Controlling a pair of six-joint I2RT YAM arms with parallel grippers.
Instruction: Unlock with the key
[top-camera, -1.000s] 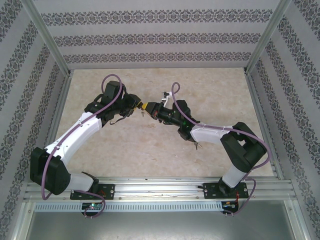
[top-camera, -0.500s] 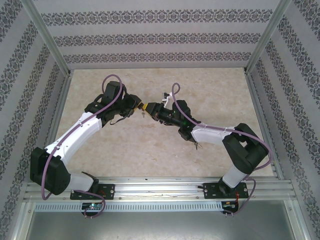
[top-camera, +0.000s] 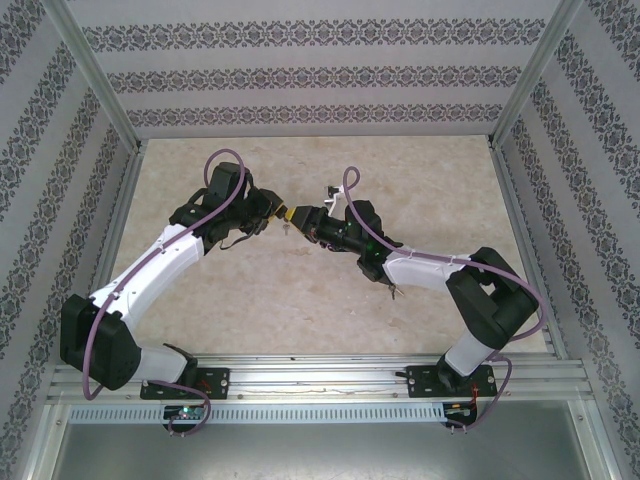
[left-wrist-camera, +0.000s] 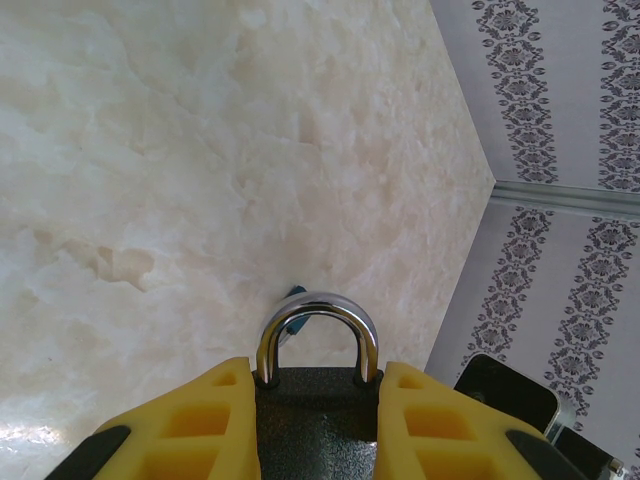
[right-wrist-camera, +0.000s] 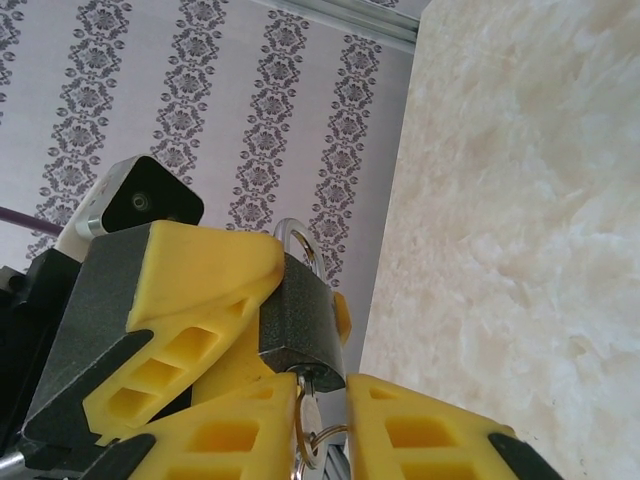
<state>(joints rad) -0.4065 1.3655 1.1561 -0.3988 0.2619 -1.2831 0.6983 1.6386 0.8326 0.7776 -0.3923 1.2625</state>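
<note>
A dark grey padlock (left-wrist-camera: 318, 425) with a chrome shackle (left-wrist-camera: 318, 308) is held above the table, my left gripper (left-wrist-camera: 318, 368) shut on its body. In the top view the padlock (top-camera: 287, 213) hangs between my left gripper (top-camera: 274, 208) and right gripper (top-camera: 303, 217). From the right wrist, a silver key (right-wrist-camera: 309, 418) on a ring sits in the keyhole on the padlock's (right-wrist-camera: 305, 310) underside. My right gripper (right-wrist-camera: 325, 390) stands open around the key. The key lies next to one finger, with a gap to the other.
The marble-patterned table (top-camera: 300, 290) lies below both arms, enclosed by patterned walls (top-camera: 310, 75) and aluminium posts (top-camera: 530, 75). A small blue piece (left-wrist-camera: 293, 293) peeks from behind the shackle. My left gripper's yellow fingers (right-wrist-camera: 190, 270) crowd the right wrist view.
My right gripper's fingers have parted from the key, which stays in the lock. The right arm has shifted slightly. The left arm and padlock have not moved.
</note>
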